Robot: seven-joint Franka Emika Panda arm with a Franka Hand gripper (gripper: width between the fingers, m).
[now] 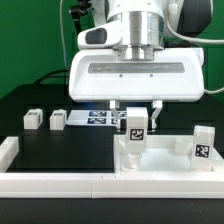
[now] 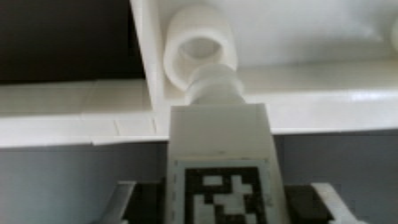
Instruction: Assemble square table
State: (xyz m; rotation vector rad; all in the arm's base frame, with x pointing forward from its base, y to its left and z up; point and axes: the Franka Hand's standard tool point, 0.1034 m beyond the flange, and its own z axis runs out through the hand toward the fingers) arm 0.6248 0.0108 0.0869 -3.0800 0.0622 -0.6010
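1. The tabletop [image 1: 160, 160] lies at the front of the black desk [image 1: 60, 150], towards the exterior view's right, its raised rim up and touching the long white rail [image 1: 50, 182] that runs along the desk's front edge.
2. In the wrist view the tabletop [image 2: 71, 100] shows a round corner socket [image 2: 201, 47] tucked inside the rim.
3. The gripped leg [image 1: 134, 128] hangs upright over the tabletop's corner on the exterior view's left, with its black-and-white tag facing the camera.
4. From the wrist, that gripped leg [image 2: 221, 140] has its narrow tip at the mouth of the socket; whether it is seated inside I cannot tell.
5. A second leg [image 1: 203, 143] stands upright at the tabletop's corner on the exterior view's right, tag outward.
6. A third leg [image 1: 33, 119] and a fourth leg [image 1: 58, 120] lie loose on the desk, side by side, well apart from the tabletop on the exterior view's left.
7. The claw [image 1: 136, 116] is closed around the gripped leg, clamping its upper part from both sides.
8. The marker board [image 1: 100, 118] lies flat on the desk behind the claw.
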